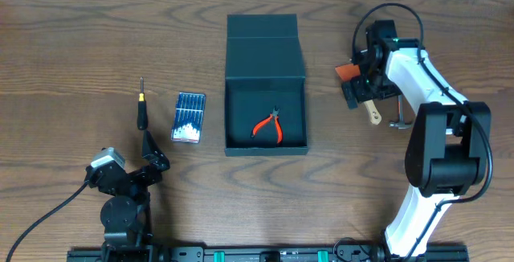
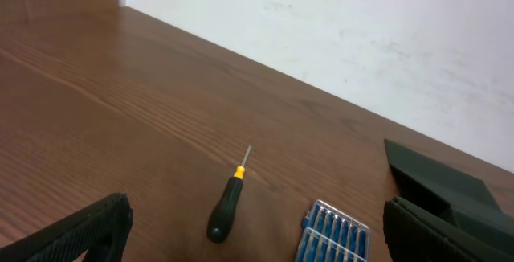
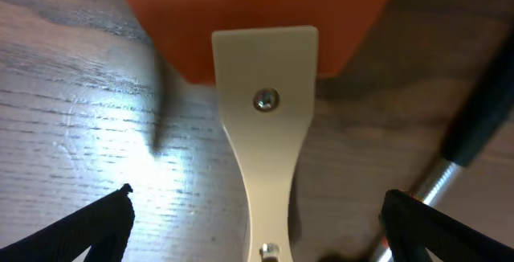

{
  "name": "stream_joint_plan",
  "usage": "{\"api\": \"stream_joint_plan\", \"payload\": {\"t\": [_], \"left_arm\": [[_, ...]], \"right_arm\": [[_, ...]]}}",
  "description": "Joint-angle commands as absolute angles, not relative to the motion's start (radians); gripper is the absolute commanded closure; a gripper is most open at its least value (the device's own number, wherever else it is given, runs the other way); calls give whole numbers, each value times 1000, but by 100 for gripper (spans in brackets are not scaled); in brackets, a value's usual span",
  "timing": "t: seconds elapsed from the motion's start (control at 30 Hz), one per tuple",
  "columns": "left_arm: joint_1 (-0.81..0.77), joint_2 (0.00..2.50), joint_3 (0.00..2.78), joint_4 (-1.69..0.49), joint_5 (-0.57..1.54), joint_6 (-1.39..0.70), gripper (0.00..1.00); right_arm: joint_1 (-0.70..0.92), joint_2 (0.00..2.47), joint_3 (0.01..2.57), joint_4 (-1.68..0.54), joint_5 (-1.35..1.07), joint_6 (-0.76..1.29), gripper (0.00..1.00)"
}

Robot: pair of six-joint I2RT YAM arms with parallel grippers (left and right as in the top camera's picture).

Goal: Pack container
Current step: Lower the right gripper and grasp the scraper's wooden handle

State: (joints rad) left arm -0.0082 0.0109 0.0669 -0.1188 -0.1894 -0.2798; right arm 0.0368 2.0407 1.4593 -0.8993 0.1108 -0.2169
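The overhead view places the container (image 1: 266, 85) at the centre of the table (image 1: 72, 45). Its flap lid is thrown back toward the top of the frame, and 1 pair of red-handled pliers (image 1: 269, 125) lies inside on the floor of the box. To the left of it sit a small blue bit case (image 1: 189, 117) and, further left, a black-handled screwdriver (image 1: 142, 111), well apart from the box. The left gripper (image 1: 152, 159) is held raised in the lower left of the overhead frame, below the screwdriver and touching nothing. Only the left wrist view shows how it stands: its 2 fingers (image 2: 84, 234) fill the bottom corners, wide apart with nothing between them. It also shows the screwdriver's yellow collar, with the bit case and a dark corner of the container off to the right. The right gripper (image 1: 359, 92) hangs to the right of the container over a scraper (image 1: 372, 112) with an orange blade. A metal-shafted tool (image 1: 399, 122) lies just beside the scraper. From above, the right gripper's opening cannot be read. The right wrist view shows both fingers (image 3: 80, 230) spread to either side of the scraper's pale handle, not closed on it. It also shows a screw head in the handle and the other tool's shaft at the right edge.
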Motion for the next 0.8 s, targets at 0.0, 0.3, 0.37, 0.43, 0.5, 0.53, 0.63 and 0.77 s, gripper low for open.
{"api": "stream_joint_plan", "payload": {"t": [0.0, 0.3, 0.37, 0.43, 0.5, 0.53, 0.63, 0.77], "left_arm": [[-7, 4, 36, -125, -192, -262, 1], [-7, 4, 37, -125, -192, -262, 2], [-7, 4, 36, -125, -192, -262, 1], [-7, 4, 36, -125, -192, -262, 1], [-7, 4, 37, -125, -192, -262, 1], [-7, 4, 36, -125, -192, -262, 2], [-7, 4, 36, -125, -192, -262, 2], [-7, 4, 37, -125, -192, -262, 2]], "right_arm": [[40, 2051, 1442, -869, 95, -270, 1], [37, 2054, 1426, -836, 74, -266, 2], [34, 2056, 1408, -822, 74, -267, 1], [31, 2056, 1383, -803, 74, -266, 1], [28, 2056, 1360, -785, 74, -266, 1], [27, 2056, 1349, -776, 74, -264, 1], [17, 2056, 1322, -759, 78, -256, 1], [-1, 2056, 1312, -754, 78, -235, 6]]}}
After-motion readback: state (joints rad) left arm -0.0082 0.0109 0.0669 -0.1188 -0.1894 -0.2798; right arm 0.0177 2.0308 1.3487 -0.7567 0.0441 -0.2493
